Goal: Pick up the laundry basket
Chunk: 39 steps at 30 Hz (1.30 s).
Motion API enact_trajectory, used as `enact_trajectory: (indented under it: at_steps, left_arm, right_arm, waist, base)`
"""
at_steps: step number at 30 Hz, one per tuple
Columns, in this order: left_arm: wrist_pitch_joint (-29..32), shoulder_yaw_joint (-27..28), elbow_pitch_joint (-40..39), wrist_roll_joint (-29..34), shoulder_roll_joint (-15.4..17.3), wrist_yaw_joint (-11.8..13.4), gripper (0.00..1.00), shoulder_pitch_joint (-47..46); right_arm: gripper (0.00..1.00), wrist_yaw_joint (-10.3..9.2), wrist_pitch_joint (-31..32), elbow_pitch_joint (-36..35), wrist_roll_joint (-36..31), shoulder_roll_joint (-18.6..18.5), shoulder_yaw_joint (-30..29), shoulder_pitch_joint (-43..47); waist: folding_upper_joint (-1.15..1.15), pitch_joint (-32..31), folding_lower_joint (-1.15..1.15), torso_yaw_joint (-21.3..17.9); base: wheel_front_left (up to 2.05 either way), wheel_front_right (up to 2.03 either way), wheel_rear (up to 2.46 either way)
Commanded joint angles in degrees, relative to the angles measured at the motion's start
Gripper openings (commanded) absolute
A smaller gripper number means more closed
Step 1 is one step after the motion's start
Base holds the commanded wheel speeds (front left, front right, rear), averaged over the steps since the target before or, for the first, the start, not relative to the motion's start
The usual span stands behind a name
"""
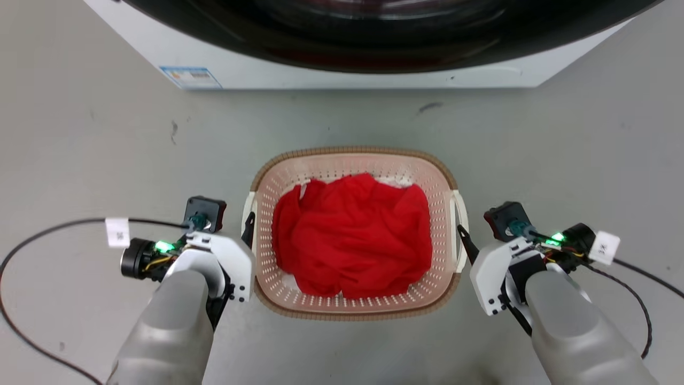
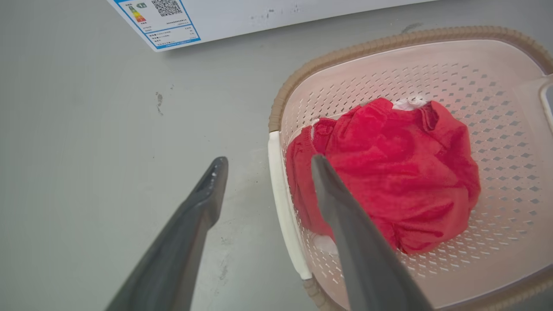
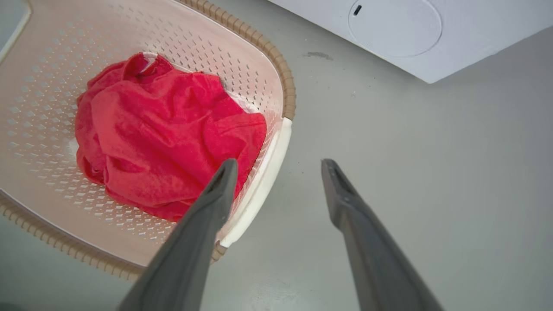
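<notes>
Grey floor [image 1: 107, 133] before the washer [image 1: 320, 75] holds the laundry basket [image 1: 355, 151], left gripper [image 2: 268, 160] and right gripper [image 3: 280, 163] open astride its white handles [image 2: 283, 207], so an uneven grip or lift might tilt it and spill the red cloth [image 1: 352, 235].

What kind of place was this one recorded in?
Probably a laundry area, perhaps a test lab: a front-loading washer with an energy label stands on a grey floor, and a laundry basket holding red clothing sits in front of it.
</notes>
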Motion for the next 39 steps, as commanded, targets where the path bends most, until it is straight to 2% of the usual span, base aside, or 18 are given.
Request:
enact_trajectory:
  at_steps: [1,10,21,31,32,33,34,35,39]
  left_arm:
    - [0.4,-0.3,0.8,-0.2,-0.1,-0.2,1.0,-1.4]
    - [3.6,-4.2,5.7,-1.7,-0.6,-0.3,1.0,-6.2]
    - [6.6,-8.3,6.9,-5.8,0.2,-0.4,1.0,-8.9]
    - [7.0,-11.6,7.2,-8.0,0.6,-0.4,1.0,-11.5]
    - [7.4,-12.1,7.2,-8.0,0.5,-0.4,1.0,-11.6]
    - [7.6,-12.5,7.2,-8.3,0.6,-0.4,0.69,-11.6]
    - [7.7,-12.8,7.2,-8.5,0.7,-0.4,0.37,-11.6]
    - [7.9,-13.2,7.3,-8.6,0.6,-0.4,0.01,-11.7]
    - [8.3,-14.8,7.2,-9.7,0.6,-0.3,0.0,-11.6]
  right_arm:
    - [1.0,-0.05,0.4,0.7,0.5,0.0,0.6,-1.5]
    - [1.0,-0.05,4.3,5.8,6.0,0.0,5.4,-6.3]
    - [1.0,-0.05,6.2,6.4,11.0,0.0,10.9,-10.2]
    - [1.0,-0.05,6.0,7.5,11.2,0.0,10.7,-13.5]
    - [0.96,-0.05,6.2,7.7,11.2,0.0,10.7,-13.6]
    - [0.42,-0.04,5.9,7.7,11.1,0.0,10.5,-13.9]
    - [0.01,-0.05,5.8,7.8,10.9,0.0,10.3,-14.2]
    - [0.0,-0.05,6.2,8.0,10.9,0.0,10.3,-14.0]
    - [0.0,-0.05,5.7,8.1,11.1,-0.1,10.3,-13.9]
  waist:
    - [0.0,1.8,-0.01,0.0]
    - [0.0,7.2,-0.01,-0.1]
    - [0.0,13.3,-0.01,-1.0]
    - [0.0,17.4,-0.01,-1.0]
    - [0.0,17.5,-0.01,-0.9]
    - [0.0,17.6,-0.01,-0.9]
    - [0.0,17.7,-0.01,-1.0]
    - [0.0,17.7,-0.01,-0.9]
    - [0.0,17.4,-0.01,-0.9]
  base:
    - [0.0,0.0,0.0]
    - [0.0,0.0,0.0]
    - [0.0,0.0,0.0]
    - [0.0,0.0,0.0]
    - [0.0,0.0,0.0]
    - [0.0,0.0,0.0]
    - [0.0,0.0,0.0]
    - [0.0,0.0,0.0]
    - [0.0,0.0,0.0]
